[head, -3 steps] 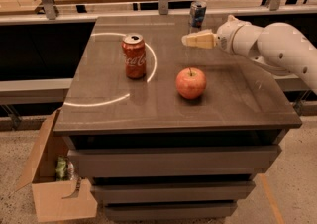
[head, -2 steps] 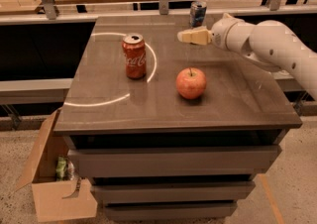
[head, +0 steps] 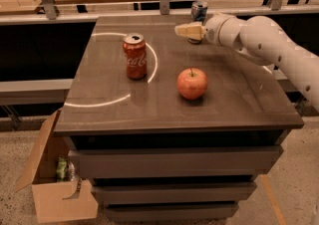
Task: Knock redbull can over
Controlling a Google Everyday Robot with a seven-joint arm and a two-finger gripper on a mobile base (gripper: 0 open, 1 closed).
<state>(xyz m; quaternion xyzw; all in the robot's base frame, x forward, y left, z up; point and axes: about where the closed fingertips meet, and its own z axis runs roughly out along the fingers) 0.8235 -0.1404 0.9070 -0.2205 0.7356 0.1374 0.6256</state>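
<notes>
The redbull can (head: pixel 199 11) is slim, blue and silver, and stands upright at the far edge of the dark table (head: pixel 234 104). My gripper (head: pixel 180 30) reaches in from the right on a white arm, its tan fingers pointing left. It sits just in front of the can and hides the can's lower part. Whether it touches the can cannot be told.
A red Coca-Cola can (head: pixel 135 56) stands upright at the table's middle left. A red apple (head: pixel 192 83) sits in front of the gripper. A cardboard box (head: pixel 50 179) stands on the floor at lower left. A railing and a desk with papers lie behind the table.
My gripper has moved left along the table's far edge, and its fingertips now reach past the redbull can. The can still stands upright.
</notes>
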